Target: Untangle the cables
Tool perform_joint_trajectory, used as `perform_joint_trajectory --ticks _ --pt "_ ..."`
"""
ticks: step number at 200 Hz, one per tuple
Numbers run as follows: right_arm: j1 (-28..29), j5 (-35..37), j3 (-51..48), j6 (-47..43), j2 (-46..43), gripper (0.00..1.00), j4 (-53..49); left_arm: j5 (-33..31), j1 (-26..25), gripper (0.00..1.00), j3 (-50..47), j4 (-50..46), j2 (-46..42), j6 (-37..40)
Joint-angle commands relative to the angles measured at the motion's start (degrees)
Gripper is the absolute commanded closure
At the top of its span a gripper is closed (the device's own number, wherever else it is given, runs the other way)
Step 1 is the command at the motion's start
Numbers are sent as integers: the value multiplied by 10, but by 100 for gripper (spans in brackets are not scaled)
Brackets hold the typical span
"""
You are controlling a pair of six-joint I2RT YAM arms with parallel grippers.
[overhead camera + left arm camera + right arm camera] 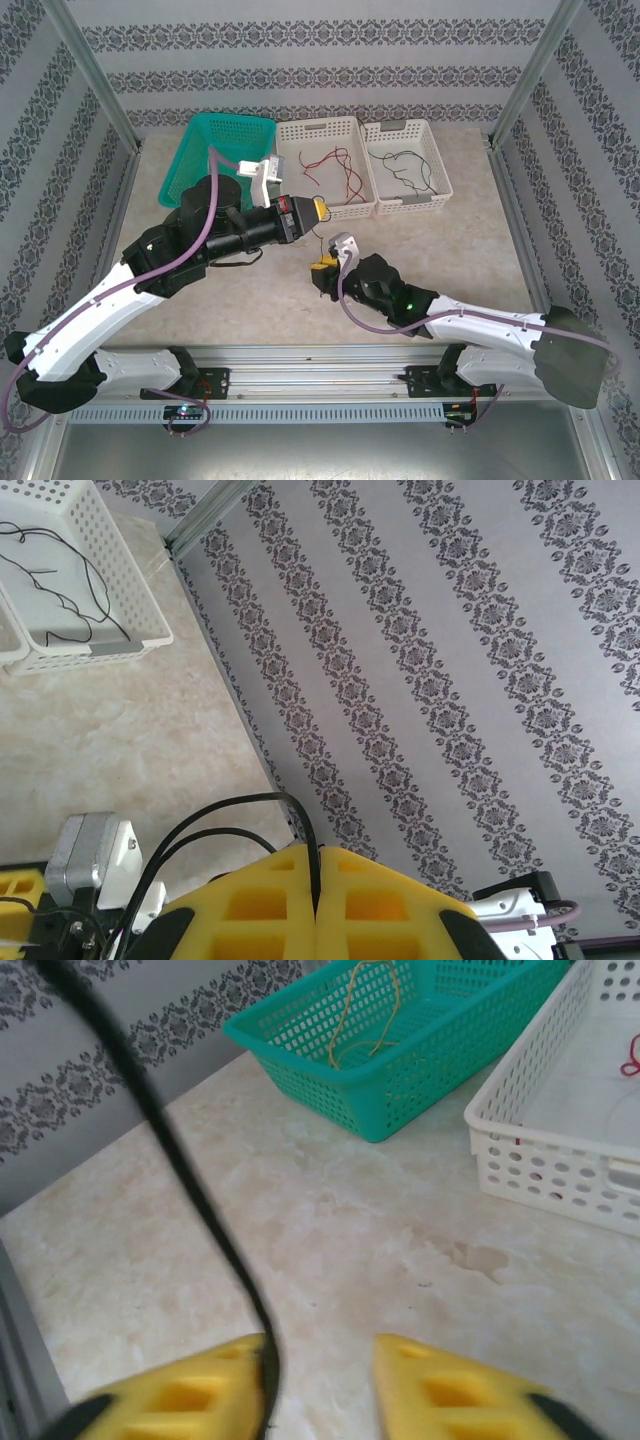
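Black cable, pinched in the raised, sideways-turned left claw, hangs beside the low, spread right claw.

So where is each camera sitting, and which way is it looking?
Top camera: above and behind the arms, looking down at the table; both arms show, with left gripper and right gripper.
Left wrist camera: on the left arm, looking across the table at a white basket and the wall; its yellow fingers pinch a black cable.
Right wrist camera: on the right arm, looking towards the teal basket; its yellow fingers stand apart.
Shared: top and right wrist both see the teal basket.
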Motion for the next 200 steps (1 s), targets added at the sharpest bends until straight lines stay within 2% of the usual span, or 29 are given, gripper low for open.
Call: perform_joint_trajectory --ticks 1,20,58,67,83,111,129,147,177,200 --pt "7 15 0 4 -13 84 27 -16 -8 100 -9 9 -17 -5" --pt "8 6 -2 3 -27 100 17 -27 -8 100 -12 3 -24 1" --pt "9 -5 -8 11 -58 100 2 -49 -8 100 -19 -12 -30 14" --pt "10 -13 -10 13 -70 100 -2 -57 -8 94 -23 -16 -32 18" --pt "13 -17 -7 12 -90 100 -19 -75 -7 72 -31 -28 -35 27" --pt "15 -26 9 8 -141 100 -68 -99 1 47 -44 -52 -39 44" --pt "15 -38 20 1 -180 100 -89 -108 10 39 -53 -67 -40 60" --pt "16 -36 30 -5 -218 100 -111 -118 26 36 -63 -84 -41 72" --pt "17 -30 63 -22 -254 100 -166 -109 65 25 -84 -101 -39 91" --pt "16 -18 86 -32 -270 100 -198 -86 101 22 -104 -111 -31 108"
